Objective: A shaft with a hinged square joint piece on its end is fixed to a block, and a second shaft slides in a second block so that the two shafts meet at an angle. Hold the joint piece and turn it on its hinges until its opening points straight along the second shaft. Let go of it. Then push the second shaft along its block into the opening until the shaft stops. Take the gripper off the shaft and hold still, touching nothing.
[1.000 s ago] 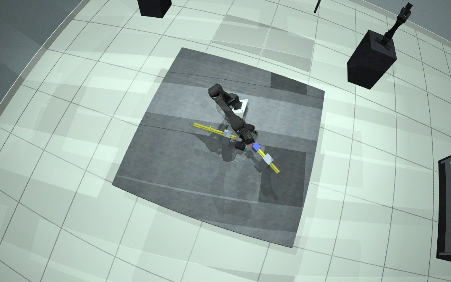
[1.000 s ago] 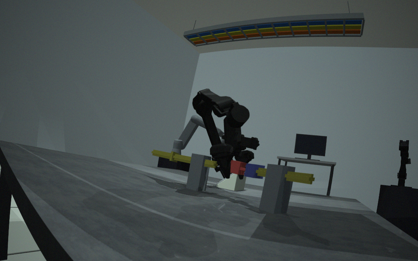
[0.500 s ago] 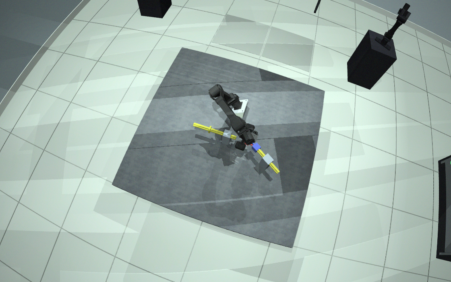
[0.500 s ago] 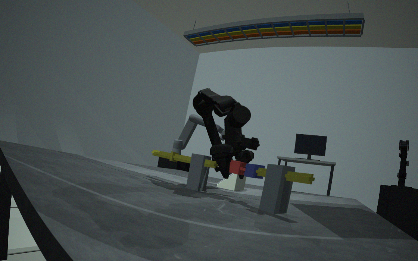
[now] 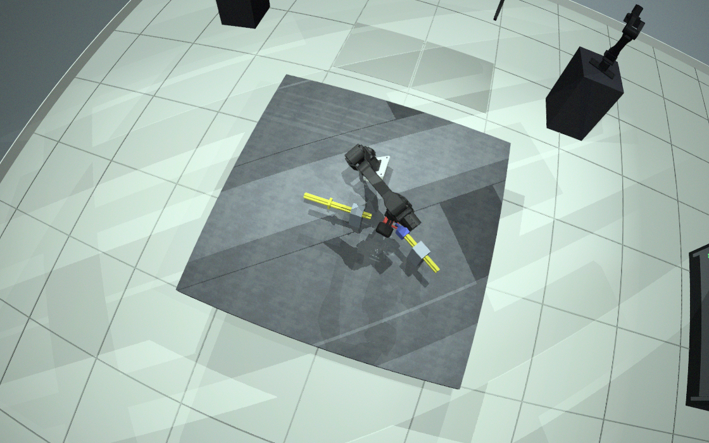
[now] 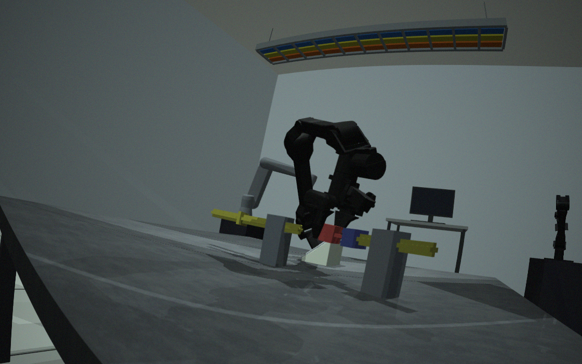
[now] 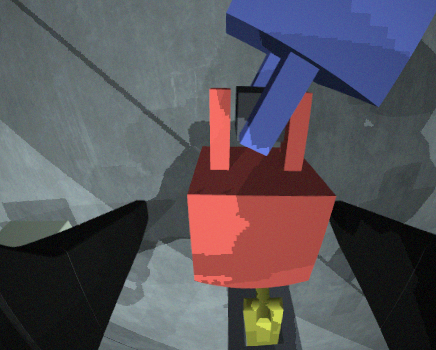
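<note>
The red joint piece (image 5: 387,219) (image 6: 329,232) (image 7: 260,235) hangs on the blue fork (image 5: 402,230) (image 6: 353,238) (image 7: 345,40) of the fixed yellow shaft (image 5: 430,262) (image 6: 419,248). Its opening is not visible; its far side faces the second yellow shaft (image 5: 316,199) (image 6: 225,213) (image 7: 263,330), roughly in line in the wrist view. A gap separates them. The second shaft passes through its grey block (image 5: 356,216) (image 6: 275,241). My gripper (image 6: 327,235) (image 7: 241,210) is open, its fingers on either side of the red piece. The left finger stands clear; whether the right one touches is unclear.
The fixed shaft's grey block (image 5: 421,249) (image 6: 383,264) stands beyond the blue fork. The arm's pale base mount (image 5: 383,166) (image 6: 327,255) is on the grey table (image 5: 269,297) (image 6: 171,294). A raised collar (image 5: 329,202) (image 6: 240,217) sits on the second shaft's outer part.
</note>
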`<state>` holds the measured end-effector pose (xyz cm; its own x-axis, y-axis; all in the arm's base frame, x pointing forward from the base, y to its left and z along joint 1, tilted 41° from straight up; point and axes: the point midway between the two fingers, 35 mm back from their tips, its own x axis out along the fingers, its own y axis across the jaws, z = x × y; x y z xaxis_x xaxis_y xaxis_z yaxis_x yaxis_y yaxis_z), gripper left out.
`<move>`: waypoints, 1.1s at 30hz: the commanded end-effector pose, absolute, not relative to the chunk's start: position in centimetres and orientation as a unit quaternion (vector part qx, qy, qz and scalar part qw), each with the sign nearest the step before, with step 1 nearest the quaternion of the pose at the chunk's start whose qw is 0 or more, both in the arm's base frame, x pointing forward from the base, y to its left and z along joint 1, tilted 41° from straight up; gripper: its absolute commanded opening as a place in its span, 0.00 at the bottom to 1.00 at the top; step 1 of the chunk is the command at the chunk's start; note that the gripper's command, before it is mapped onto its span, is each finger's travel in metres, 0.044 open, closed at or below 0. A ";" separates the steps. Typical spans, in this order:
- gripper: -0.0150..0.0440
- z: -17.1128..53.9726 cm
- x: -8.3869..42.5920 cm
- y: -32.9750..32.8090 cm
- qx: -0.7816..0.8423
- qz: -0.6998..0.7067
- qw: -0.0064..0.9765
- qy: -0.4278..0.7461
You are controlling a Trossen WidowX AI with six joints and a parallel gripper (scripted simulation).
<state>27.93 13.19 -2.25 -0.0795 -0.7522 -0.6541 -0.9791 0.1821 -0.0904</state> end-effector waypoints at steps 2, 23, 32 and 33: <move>1.00 -1.8 28.1 13.4 -0.617 0.176 0.286 0.711; 1.00 8.0 28.0 20.7 -0.541 0.130 0.502 0.662; 1.00 9.7 27.6 19.2 -0.533 0.123 0.511 0.663; 1.00 10.1 27.4 17.8 -0.535 0.121 0.504 0.667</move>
<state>27.66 20.32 9.13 0.1012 -0.5734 -0.8130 -0.8350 0.3954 -0.3828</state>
